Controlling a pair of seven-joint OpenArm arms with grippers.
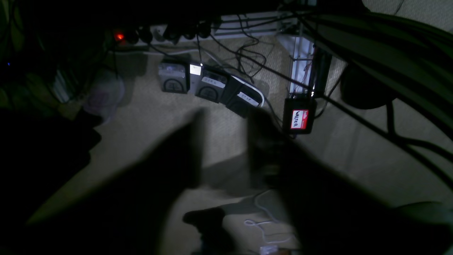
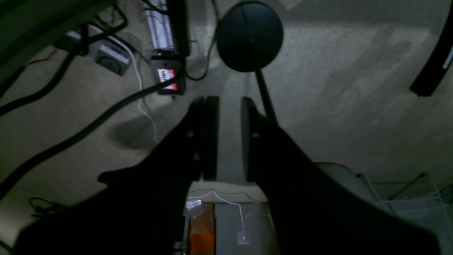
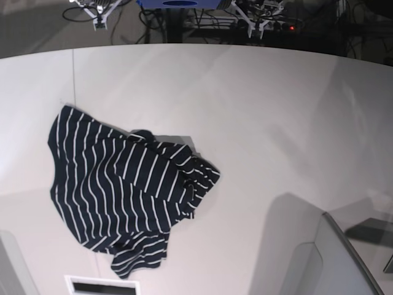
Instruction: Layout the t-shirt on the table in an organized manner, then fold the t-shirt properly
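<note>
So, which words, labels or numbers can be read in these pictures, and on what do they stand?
"WALTER", handwritten on the red-bordered sticker of the black box on the floor, left wrist view.
"WAL", same sticker, partly hidden by a cable, right wrist view.
White strips on the grey boxes: writing too blurred to read.
Base view: no text.

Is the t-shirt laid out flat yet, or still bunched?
Still bunched. In the base view the t-shirt lies crumpled on the table, its right side gathered into folds, one sleeve sticking out at the bottom, neither gripper near it.
</note>
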